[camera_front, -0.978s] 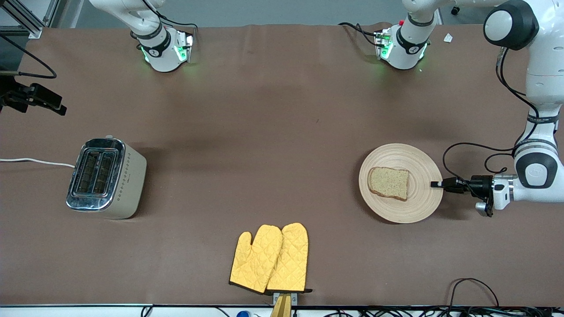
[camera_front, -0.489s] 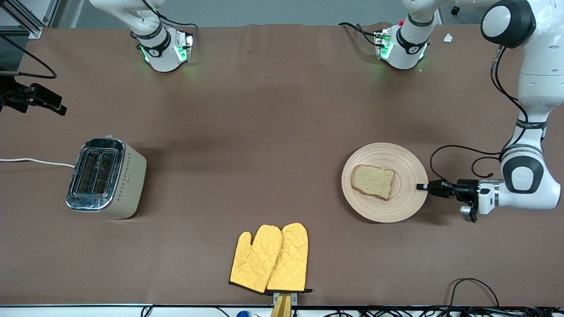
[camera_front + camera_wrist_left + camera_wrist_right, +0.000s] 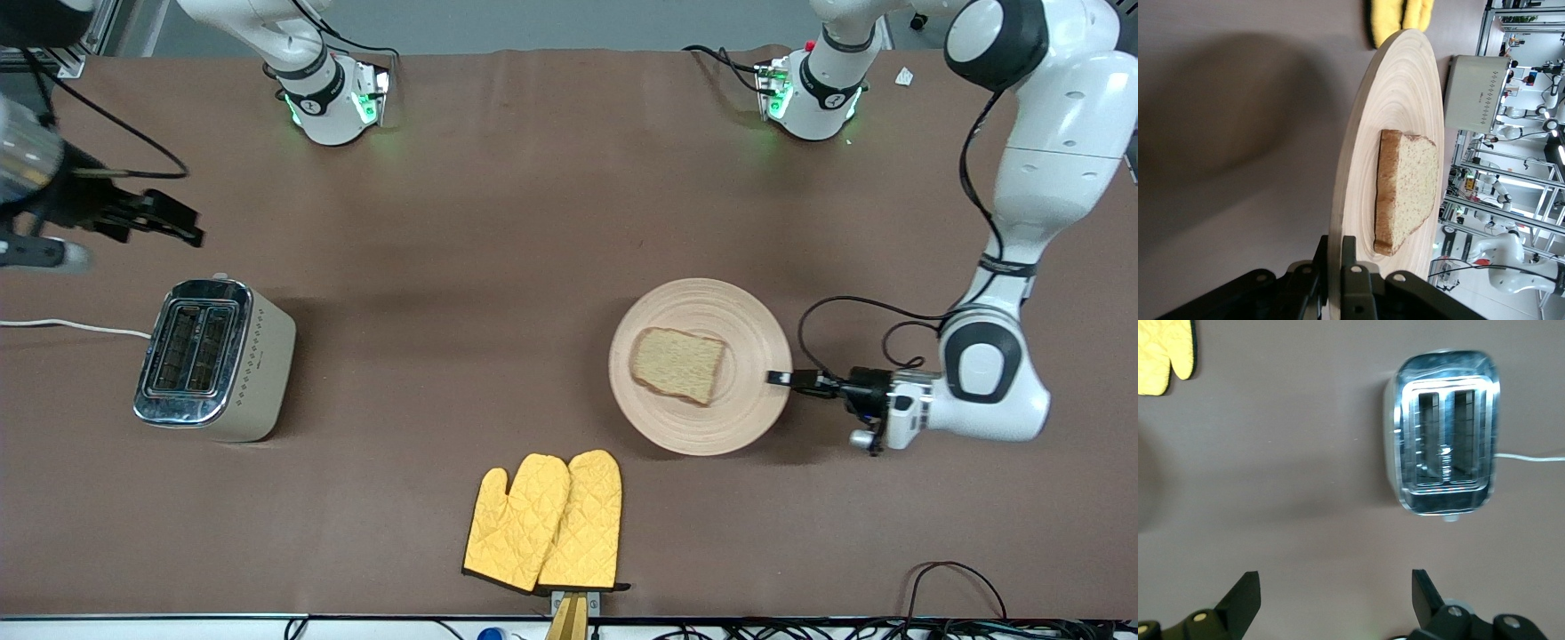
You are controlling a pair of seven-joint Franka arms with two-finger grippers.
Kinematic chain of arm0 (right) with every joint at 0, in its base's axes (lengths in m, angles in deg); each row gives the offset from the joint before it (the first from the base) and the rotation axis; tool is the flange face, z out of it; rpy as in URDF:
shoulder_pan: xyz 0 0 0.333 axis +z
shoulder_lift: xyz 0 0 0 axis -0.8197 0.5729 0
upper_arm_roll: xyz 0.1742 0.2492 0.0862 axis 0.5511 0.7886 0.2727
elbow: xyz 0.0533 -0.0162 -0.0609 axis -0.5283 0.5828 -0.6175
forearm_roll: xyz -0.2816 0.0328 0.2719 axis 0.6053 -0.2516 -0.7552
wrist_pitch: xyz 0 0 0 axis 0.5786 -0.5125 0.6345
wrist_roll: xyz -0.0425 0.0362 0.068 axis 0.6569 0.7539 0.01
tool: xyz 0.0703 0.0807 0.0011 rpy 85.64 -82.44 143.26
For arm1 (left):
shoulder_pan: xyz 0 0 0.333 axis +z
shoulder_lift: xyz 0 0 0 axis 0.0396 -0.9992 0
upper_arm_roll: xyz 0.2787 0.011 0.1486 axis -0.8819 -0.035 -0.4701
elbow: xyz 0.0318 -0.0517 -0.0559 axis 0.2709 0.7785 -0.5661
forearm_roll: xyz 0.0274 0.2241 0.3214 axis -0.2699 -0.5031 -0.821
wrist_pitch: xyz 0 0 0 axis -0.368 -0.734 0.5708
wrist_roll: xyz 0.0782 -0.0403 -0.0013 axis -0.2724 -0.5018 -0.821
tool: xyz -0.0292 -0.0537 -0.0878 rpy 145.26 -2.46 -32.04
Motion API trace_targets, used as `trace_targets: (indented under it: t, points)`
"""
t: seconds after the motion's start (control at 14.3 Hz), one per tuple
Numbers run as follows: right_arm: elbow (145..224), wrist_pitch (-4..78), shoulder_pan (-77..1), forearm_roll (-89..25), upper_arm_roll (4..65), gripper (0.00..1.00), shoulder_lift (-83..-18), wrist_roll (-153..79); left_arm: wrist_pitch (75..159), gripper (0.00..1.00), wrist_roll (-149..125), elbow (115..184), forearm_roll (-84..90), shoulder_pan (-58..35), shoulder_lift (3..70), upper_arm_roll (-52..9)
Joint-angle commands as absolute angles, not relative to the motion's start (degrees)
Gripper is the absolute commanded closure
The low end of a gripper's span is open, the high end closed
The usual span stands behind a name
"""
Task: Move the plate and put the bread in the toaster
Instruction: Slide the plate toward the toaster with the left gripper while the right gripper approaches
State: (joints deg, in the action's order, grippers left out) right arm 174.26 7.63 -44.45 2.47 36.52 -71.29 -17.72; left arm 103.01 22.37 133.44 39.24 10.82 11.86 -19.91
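Note:
The round tan wooden plate [image 3: 700, 364] is held above the brown table with the bread slice [image 3: 678, 364] on it. My left gripper [image 3: 780, 378] is shut on the plate's rim at the edge toward the left arm's end; in the left wrist view its jaws pinch the rim [image 3: 1336, 267], with the plate [image 3: 1398, 120] and the bread [image 3: 1407, 190] ahead. The chrome-topped beige toaster [image 3: 212, 358] stands toward the right arm's end, slots empty. My right gripper [image 3: 182, 227] is open in the air by the toaster's farther side; the right wrist view shows the toaster [image 3: 1445, 430] below.
A pair of yellow oven mitts [image 3: 547, 520] lies near the front edge, nearer the camera than the plate; they also show in the right wrist view [image 3: 1165, 353]. The toaster's white cord [image 3: 76, 327] runs off toward the right arm's end.
My left gripper has lifted the plate with the bread and carried it toward the toaster's end of the table. My right gripper has moved in toward the toaster.

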Motion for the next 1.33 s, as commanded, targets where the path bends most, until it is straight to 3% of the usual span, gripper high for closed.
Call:
trace_targets:
  t: [0.0,0.63,0.98,1.26]
  points:
    - [174.6,10.2,-41.3,1.9,36.3,0.0,-68.7,-14.4,107.5,1.0,18.7,132.5,43.3,4.8,12.1,-19.8]
    - [175.0,19.3,-35.9,1.9,36.3,0.0,-59.5,-5.7,134.3,0.99,16.0,129.1,51.2,-17.6,8.0,-19.8]
    - [175.3,21.7,-35.8,2.0,36.3,0.0,-57.4,-5.8,139.3,0.99,16.1,126.1,57.6,-22.7,5.0,-19.8]
    - [177.5,28.5,-36.0,2.0,36.3,0.0,-52.8,-5.7,139.9,0.99,16.4,125.9,60.0,-24.2,4.0,-19.8]
